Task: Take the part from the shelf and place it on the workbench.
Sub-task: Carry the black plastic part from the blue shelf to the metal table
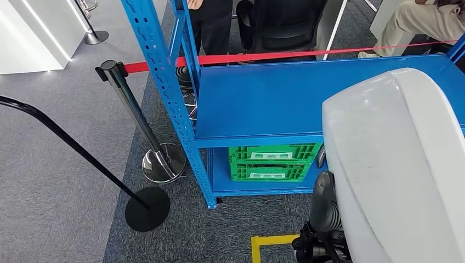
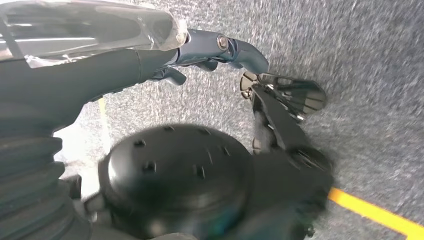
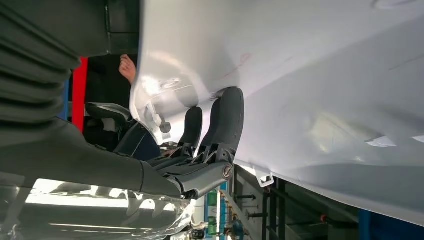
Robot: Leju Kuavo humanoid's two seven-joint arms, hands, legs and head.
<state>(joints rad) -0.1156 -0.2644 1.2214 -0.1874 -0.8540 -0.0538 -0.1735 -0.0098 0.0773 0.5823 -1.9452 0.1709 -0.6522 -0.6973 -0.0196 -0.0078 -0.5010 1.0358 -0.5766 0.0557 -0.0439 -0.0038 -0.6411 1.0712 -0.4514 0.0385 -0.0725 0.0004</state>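
The part (image 1: 400, 164) you carry is a big white moulded shell, glossy and smooth, likely light for its bulk but awkward and slippery, and its thin edges could crack if knocked; take hold at the rim or the moulded recesses, not the bare curved face. It sits at your right side, off the blue shelf (image 1: 263, 98), in front of the shelf's near edge. Your right hand (image 3: 210, 135) grips it, dark fingers (image 3: 227, 117) pressed flat against its surface near a recess. Your left hand (image 2: 210, 55) hangs over the carpet, fingers loosely curled on nothing.
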